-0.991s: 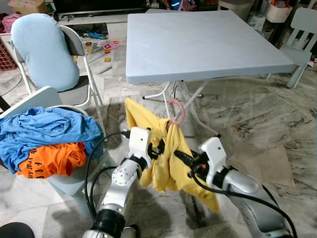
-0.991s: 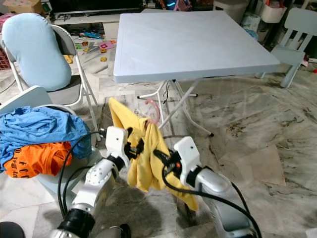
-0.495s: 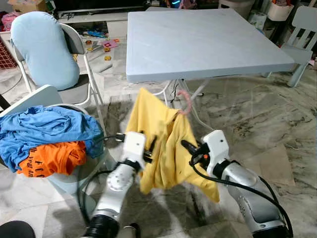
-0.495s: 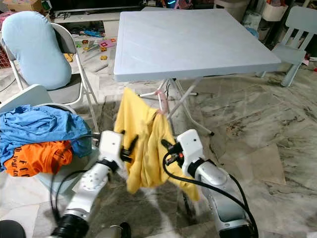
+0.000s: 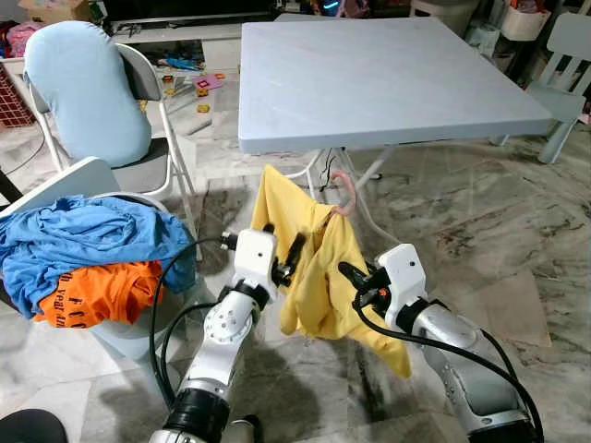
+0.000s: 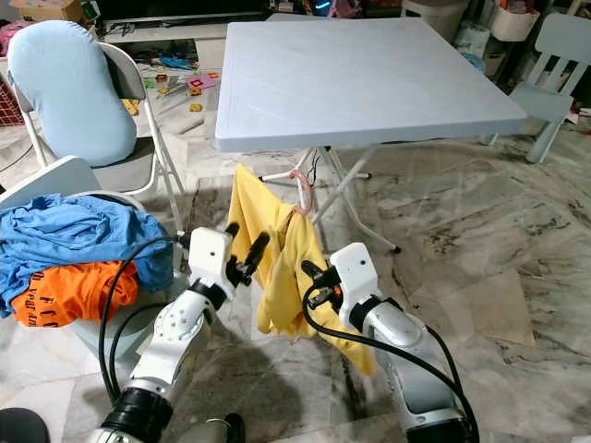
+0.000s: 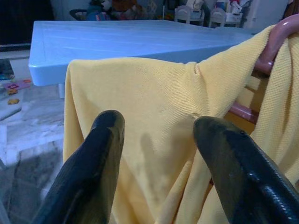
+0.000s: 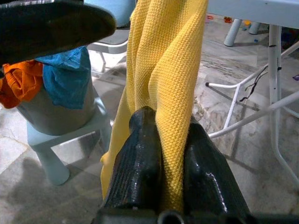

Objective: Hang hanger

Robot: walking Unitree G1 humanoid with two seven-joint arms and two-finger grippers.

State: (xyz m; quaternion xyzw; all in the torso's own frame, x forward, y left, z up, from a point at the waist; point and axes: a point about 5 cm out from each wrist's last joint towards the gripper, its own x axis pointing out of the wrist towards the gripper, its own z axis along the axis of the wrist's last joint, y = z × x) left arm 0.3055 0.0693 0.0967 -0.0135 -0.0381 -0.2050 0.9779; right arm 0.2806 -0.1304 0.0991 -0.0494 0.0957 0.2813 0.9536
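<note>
the yellow shirt (image 5: 314, 268) hangs in the air in front of the robot, draped over a pink hanger (image 5: 343, 192) whose hook pokes out at the top, just below the near edge of the light blue surface (image 5: 388, 74). the right gripper (image 5: 354, 280) has its jaws pinched tight on a fold of the yellow cloth, with fabric bunched between the two black fingers (image 8: 142, 158) in the right wrist view. the left gripper (image 5: 288, 257) sits just beside the shirt's left side with its jaws spread apart and nothing between them; in the left wrist view the fingers (image 7: 93, 168) frame the cloth without closing on it, and the pink hanger's curve shows at the shirt's shoulder. to the robot's left a pale stool (image 5: 120, 341) carries a heap of blue clothing (image 5: 88, 240) lying over an orange garment (image 5: 92, 293). behind it stands a folding chair (image 5: 152, 138) with a light blue cushion (image 5: 88, 92) against its back. a small pale chair (image 5: 565, 78) stands at the far right on the marble floor (image 5: 480, 212).
</note>
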